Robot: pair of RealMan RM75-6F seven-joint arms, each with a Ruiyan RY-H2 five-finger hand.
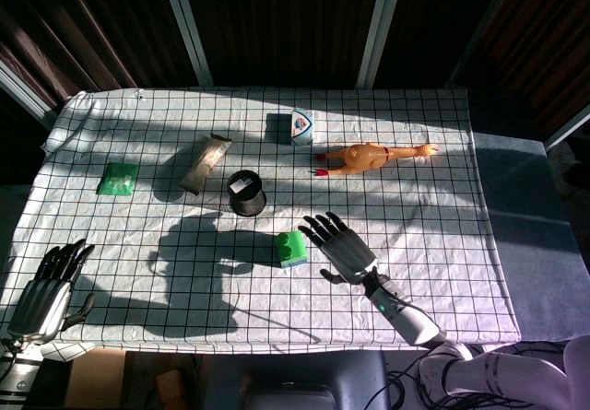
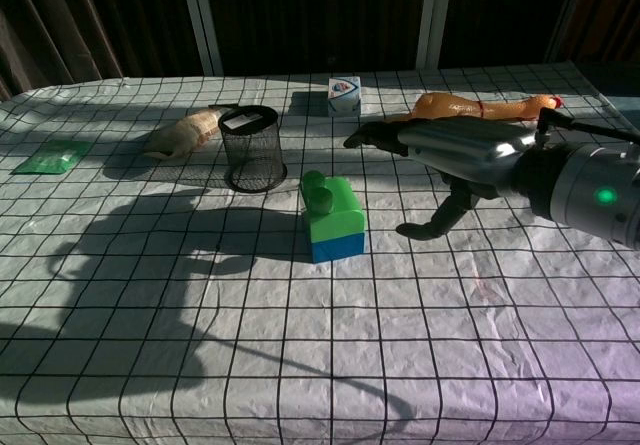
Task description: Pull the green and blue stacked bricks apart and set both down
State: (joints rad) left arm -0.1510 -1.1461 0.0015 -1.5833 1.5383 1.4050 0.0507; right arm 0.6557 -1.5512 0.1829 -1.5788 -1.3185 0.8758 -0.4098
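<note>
The green brick [image 2: 331, 201] sits stacked on the blue brick [image 2: 338, 244] on the checked tablecloth, near the table's middle; the head view shows the stack [image 1: 293, 248] mostly as green. My right hand [image 1: 340, 247] hovers just right of the stack with fingers spread, holding nothing; in the chest view the right hand [image 2: 452, 157] is a little above the cloth and apart from the bricks. My left hand [image 1: 48, 284] hovers over the table's near left corner, fingers extended, empty.
A black mesh cup [image 1: 247, 193] stands just behind the stack. Further back lie a rubber chicken [image 1: 369, 158], a small white carton [image 1: 301, 125] and a tan packet [image 1: 205, 162]. A green packet [image 1: 118, 179] lies at left.
</note>
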